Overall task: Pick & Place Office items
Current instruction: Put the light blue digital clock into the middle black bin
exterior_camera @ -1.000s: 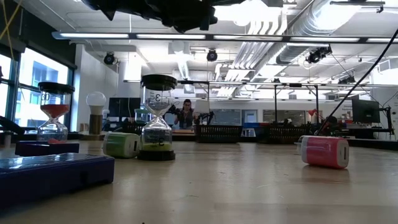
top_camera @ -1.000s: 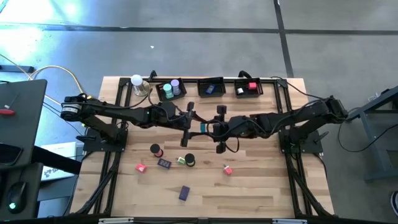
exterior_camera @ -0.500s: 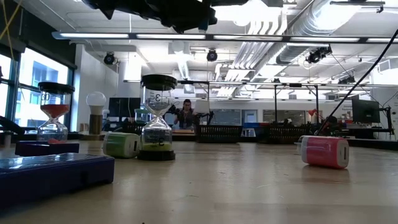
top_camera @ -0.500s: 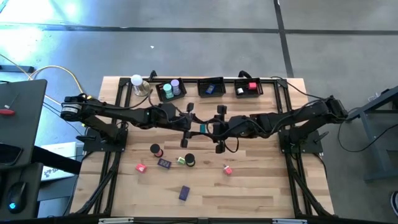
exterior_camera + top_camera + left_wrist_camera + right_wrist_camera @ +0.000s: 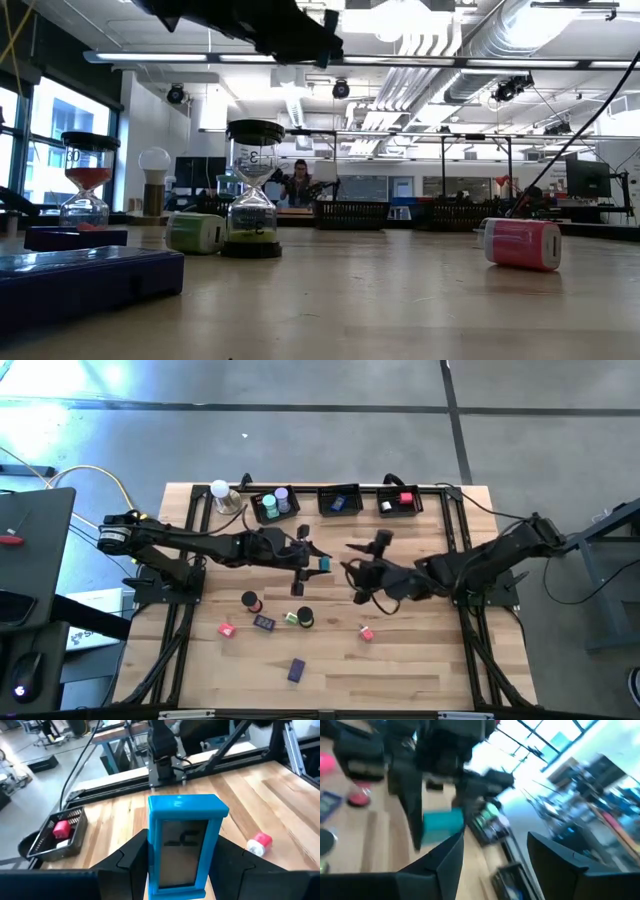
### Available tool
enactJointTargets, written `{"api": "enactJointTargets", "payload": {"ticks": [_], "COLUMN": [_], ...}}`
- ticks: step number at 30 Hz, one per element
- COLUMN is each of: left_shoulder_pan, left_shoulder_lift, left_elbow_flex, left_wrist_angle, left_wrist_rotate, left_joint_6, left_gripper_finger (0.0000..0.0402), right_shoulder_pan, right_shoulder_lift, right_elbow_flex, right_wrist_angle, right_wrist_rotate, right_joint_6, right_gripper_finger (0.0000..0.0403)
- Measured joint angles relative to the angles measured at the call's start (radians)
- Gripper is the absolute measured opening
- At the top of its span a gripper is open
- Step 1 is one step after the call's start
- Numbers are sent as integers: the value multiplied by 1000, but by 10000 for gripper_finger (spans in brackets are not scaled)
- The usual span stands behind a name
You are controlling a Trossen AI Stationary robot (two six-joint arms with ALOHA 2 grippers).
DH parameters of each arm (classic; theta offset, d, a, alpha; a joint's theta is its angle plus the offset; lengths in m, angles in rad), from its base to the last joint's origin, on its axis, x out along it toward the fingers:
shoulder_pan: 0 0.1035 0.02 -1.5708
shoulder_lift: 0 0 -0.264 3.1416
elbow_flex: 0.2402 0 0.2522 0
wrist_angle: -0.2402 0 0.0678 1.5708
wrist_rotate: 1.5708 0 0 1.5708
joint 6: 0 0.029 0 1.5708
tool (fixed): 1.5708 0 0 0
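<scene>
Wooden tabletop [image 5: 420,660]: three black trays [image 5: 338,501] along far edge, loose items near middle. Right claw [image 5: 362,572] has pulled back from centre since half a second ago, fingers spread, empty. Left claw [image 5: 307,563] stays pinching teal digital timer [image 5: 323,564] [image 5: 186,842] aloft above tabletop centre. Judgement: handover done; left arm next carries timer to tray. Black-capped hourglass [image 5: 253,188], pink charger plug await pickup.

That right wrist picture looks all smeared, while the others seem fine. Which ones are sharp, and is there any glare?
Right wrist view: streaked with motion blur; only the teal block reads. Left wrist view: crisp, the same block clear between the left tool fingers. Low view: ceiling lights glare white, and the near blue block is soft. High view: sharp, a bright patch on the floor.
</scene>
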Motion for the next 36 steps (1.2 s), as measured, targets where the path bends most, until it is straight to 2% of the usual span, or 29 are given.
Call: {"api": "enactJointTargets", "payload": {"ticks": [2,5,8,10,14,20,30,36], "left_shoulder_pan": [22,83,154,193,259,351,472,536], "left_shoulder_lift": [0,0,5,19,80,253,553,688], "left_elbow_flex": [1,46,103,140,263,473,801,919], "left_wrist_angle": [-2,-102,-170,-195,-323,-555,-691,-747], "left_wrist_rotate": [27,105,189,208,208,191,187,185], "left_joint_6": [-22,-61,-91,-95,-88,-49,-46,-88], "left_gripper_finger": [151,151,151,151,151,151,151,151], "right_shoulder_pan": [29,57,64,63,54,52,52,52], "right_shoulder_lift": [3,4,3,3,3,3,3,4], "right_elbow_flex": [0,-1,-2,-2,-2,-2,-2,-2], "right_wrist_angle": [-55,-135,-220,-277,-337,-339,-349,-380], "right_wrist_rotate": [60,106,97,98,105,104,100,100], "right_joint_6": [51,144,259,326,416,441,451,470], "right_gripper_finger": [208,207,205,205,205,205,204,204]}}
